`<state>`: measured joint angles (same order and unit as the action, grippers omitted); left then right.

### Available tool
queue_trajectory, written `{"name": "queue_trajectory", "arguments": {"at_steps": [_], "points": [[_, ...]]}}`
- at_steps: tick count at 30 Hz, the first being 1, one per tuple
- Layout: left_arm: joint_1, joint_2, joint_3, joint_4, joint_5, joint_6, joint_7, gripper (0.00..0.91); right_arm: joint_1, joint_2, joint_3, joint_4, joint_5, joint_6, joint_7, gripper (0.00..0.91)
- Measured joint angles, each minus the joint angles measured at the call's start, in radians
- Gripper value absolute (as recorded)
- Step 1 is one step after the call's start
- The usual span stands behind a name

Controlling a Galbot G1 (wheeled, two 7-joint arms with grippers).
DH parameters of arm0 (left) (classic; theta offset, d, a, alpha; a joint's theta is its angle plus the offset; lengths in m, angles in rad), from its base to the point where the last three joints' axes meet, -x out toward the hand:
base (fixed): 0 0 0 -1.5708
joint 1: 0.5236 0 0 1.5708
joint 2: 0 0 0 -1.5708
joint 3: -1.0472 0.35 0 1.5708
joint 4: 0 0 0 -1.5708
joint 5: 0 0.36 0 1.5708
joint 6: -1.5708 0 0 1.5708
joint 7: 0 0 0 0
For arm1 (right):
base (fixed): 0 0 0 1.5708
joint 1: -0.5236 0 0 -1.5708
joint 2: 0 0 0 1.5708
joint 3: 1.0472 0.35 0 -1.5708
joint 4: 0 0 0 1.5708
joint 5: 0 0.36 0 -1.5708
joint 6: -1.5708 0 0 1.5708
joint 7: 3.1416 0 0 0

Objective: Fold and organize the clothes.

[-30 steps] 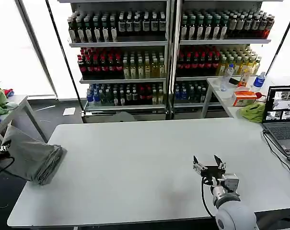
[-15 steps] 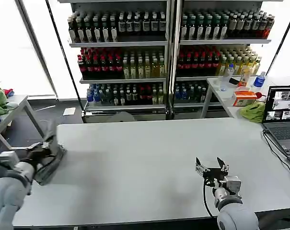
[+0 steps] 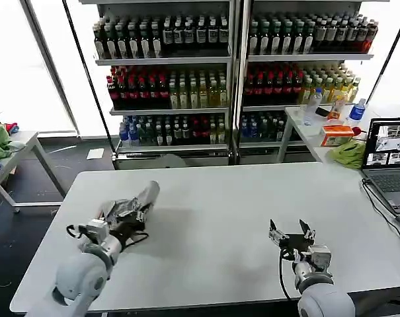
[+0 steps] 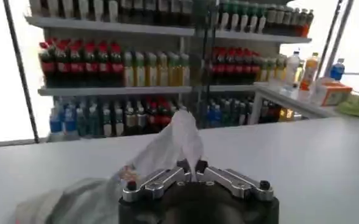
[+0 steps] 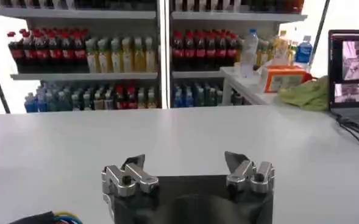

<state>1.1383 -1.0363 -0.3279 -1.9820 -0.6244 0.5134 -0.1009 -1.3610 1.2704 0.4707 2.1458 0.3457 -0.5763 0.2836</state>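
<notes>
Gripping a bunch of light grey cloth, the left hand (image 3: 128,212) hung just above the left part of the surface (image 3: 213,198), its fingers pinched tight on a fold of the shirt (image 3: 139,203). In the left wrist view the fingers (image 4: 184,167) met on a peak of fabric that stood up between them, while the remainder of the shirt (image 4: 81,198) slumped below and to one side of the hand (image 4: 191,168). None of the garment looked spread out; it was a crumpled clump, part lifted and part seemingly resting on the surface.

By the way it sagged, the shirt was judged soft, light and limp, with no stiffness of its own, so it would drape and trail from whatever point was held. A single pinch would likely leave it hanging in a rope; folding would probably need a hold at two separated points, such as the shoulders or a hem's corners, none of which could be picked out in the bundle.

The right hand (image 3: 291,232) waited over the near right part of the surface, fingers spread apart and grasping nothing, as the right wrist view confirmed (image 5: 188,167). A wide bare stretch lay between the two hands, which seemed ample room for laying the shirt flat. The surface's left and near edges were close to the left hand, so loose cloth could slip over them. A laptop (image 3: 389,158) sat at the far right edge, well apart from the shirt.
</notes>
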Motion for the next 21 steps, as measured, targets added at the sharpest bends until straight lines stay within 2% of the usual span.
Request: {"name": "queue_trajectory", "arguments": {"at_steps": [1, 2, 3, 5, 8, 9, 21], "points": [[-0.006, -0.007, 0.016, 0.003, 0.004, -0.001, 0.001, 0.484, 0.002, 0.000, -0.002, -0.003, -0.001, 0.000, 0.000, 0.907], [-0.010, -0.013, 0.030, 0.005, 0.006, -0.004, 0.004, 0.645, 0.003, 0.001, -0.004, -0.005, -0.002, 0.000, 0.000, 0.907], [-0.015, -0.019, 0.043, 0.008, 0.007, -0.006, 0.006, 0.725, 0.005, 0.002, -0.005, -0.007, -0.004, 0.000, 0.000, 0.907], [-0.025, -0.031, 0.069, 0.014, 0.011, -0.012, 0.012, 0.786, 0.009, 0.005, -0.010, -0.013, -0.006, 0.000, -0.001, 0.907], [-0.041, -0.051, 0.104, 0.025, 0.011, -0.020, 0.020, 0.806, 0.013, 0.009, -0.017, -0.019, -0.010, 0.000, -0.002, 0.907], [-0.048, -0.058, 0.116, 0.029, 0.011, -0.021, 0.021, 0.907, 0.014, 0.009, -0.018, -0.021, -0.010, 0.000, -0.002, 0.907], [-0.146, -0.172, 0.230, 0.106, -0.038, -0.053, 0.004, 0.907, 0.039, 0.010, -0.032, -0.053, 0.018, -0.001, 0.005, 0.907]]}}
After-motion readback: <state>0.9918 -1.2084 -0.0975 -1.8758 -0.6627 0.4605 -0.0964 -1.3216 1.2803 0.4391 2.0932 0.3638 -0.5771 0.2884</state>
